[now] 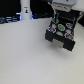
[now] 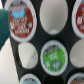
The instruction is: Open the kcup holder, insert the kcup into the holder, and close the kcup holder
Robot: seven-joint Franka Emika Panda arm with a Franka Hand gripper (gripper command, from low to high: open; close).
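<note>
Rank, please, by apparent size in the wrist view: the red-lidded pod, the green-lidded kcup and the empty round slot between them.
1. Red-lidded pod, though it may be nearer the camera.
2. Empty round slot, partly cropped, so unsure.
3. Green-lidded kcup.

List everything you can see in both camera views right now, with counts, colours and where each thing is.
holder: one, black, drawer pulled open, on the table at the exterior view's right.
kcup: one, green lid, seated in a slot of the open drawer.
red-lid pods: at least two, in slots beside it.
empty slots: several, round, showing white.
table: one, white, under the holder.
white column with blue lights: one, at the back, exterior view's left.
arm: one, white and grey, above the holder; teal claw finger at the wrist view's left edge.
</note>
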